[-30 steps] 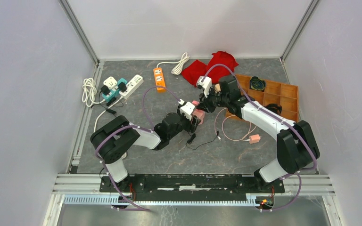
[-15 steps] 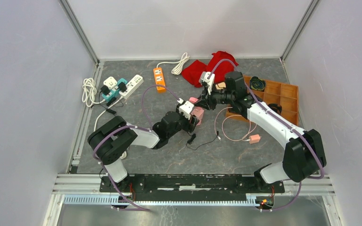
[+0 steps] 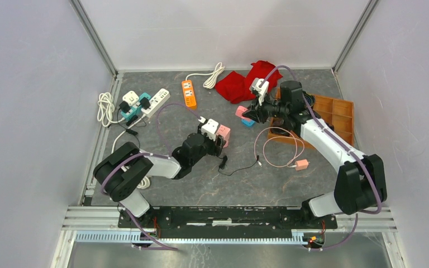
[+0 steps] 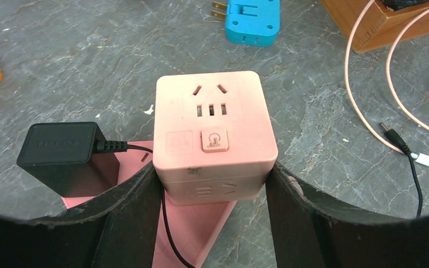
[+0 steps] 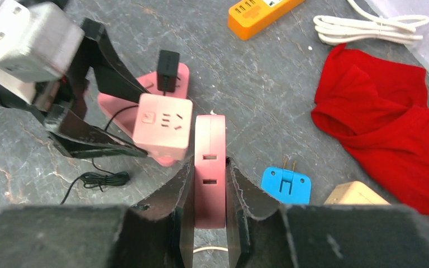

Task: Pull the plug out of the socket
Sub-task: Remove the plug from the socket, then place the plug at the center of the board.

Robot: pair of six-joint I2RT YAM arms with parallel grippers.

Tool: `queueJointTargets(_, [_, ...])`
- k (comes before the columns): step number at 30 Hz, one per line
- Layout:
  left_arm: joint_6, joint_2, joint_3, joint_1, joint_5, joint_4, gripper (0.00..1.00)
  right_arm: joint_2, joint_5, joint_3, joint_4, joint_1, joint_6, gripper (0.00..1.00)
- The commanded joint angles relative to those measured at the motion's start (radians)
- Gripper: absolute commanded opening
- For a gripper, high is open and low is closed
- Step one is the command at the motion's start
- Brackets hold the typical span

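Near the middle of the grey stone-patterned table, the left gripper is clamped on a pale pink cube-shaped socket block, one dark finger pressed against each side. Beneath the cube lies a flat pink base, and a black boxy power adapter with a thin black lead stands on it at the left. Further back and to the right, the right gripper pinches a flat pink plastic plug on edge between its fingers, held up off the table and apart from the cube. A small blue plug adapter lies on the table beside it, near the wooden compartment tray and a crumpled red cloth.
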Motion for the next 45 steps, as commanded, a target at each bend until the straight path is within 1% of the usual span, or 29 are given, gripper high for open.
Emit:
queueJointTargets(1, [-0.076,-0.020,-0.063,0.014,-0.064,-0.048,0.25,0.040,-0.006,0.001,0.033,-0.031,-0.025,0.00])
queueJointTargets(6, [-0.095,-0.062,-0.081,0.014,-0.052,-0.040,0.55,0.095,-0.022,0.007,0.024,-0.049,-0.025,0.00])
queueJointTargets(10, [-0.103,-0.107,-0.098,0.014,-0.042,-0.041,0.71,0.130,-0.026,0.014,0.017,-0.052,-0.034,0.01])
queueJointTargets(11, [-0.104,-0.121,-0.104,0.014,-0.038,-0.042,0.77,0.138,-0.026,0.016,0.017,-0.051,-0.035,0.01])
queueJointTargets(14, [-0.109,-0.153,-0.119,0.014,-0.023,-0.044,0.86,0.164,-0.030,0.028,0.006,-0.051,-0.039,0.01])
queueJointTargets(17, [-0.109,-0.175,-0.130,0.014,-0.002,-0.050,0.91,0.179,-0.037,0.036,0.004,-0.051,-0.040,0.01])
queueJointTargets(20, [-0.115,-0.209,-0.150,0.014,0.007,-0.046,0.95,0.199,-0.040,0.054,0.000,-0.051,-0.034,0.01])
queueJointTargets(23, [-0.115,-0.297,-0.164,0.014,0.007,-0.073,0.99,0.246,-0.047,0.107,-0.024,-0.047,-0.026,0.01])
queueJointTargets(26, [-0.108,-0.409,-0.137,0.014,0.033,-0.173,1.00,0.310,-0.052,0.183,-0.062,-0.035,-0.018,0.01])
queueJointTargets(30, [-0.111,-0.542,-0.085,0.014,0.070,-0.366,1.00,0.409,-0.076,0.291,-0.084,-0.024,0.018,0.04])
queueJointTargets(31, [-0.120,-0.577,-0.081,0.014,0.076,-0.396,1.00,0.432,-0.078,0.317,-0.090,-0.021,0.031,0.06])
queueJointTargets(35, [-0.199,-0.729,-0.073,0.014,0.111,-0.492,1.00,0.549,-0.090,0.449,-0.124,-0.010,0.066,0.08])
queueJointTargets(38, [-0.210,-0.811,-0.027,0.014,0.133,-0.614,1.00,0.644,-0.094,0.525,-0.109,-0.010,0.114,0.09])
queueJointTargets(40, [-0.199,-0.854,0.011,0.014,0.131,-0.725,1.00,0.695,-0.093,0.564,-0.097,-0.010,0.141,0.13])
queueJointTargets(43, [-0.193,-0.909,0.028,0.014,0.128,-0.818,1.00,0.760,-0.087,0.617,-0.099,-0.010,0.155,0.20])
queueJointTargets(45, [-0.198,-0.951,0.019,0.014,0.113,-0.853,1.00,0.788,-0.073,0.641,-0.104,-0.010,0.155,0.25])
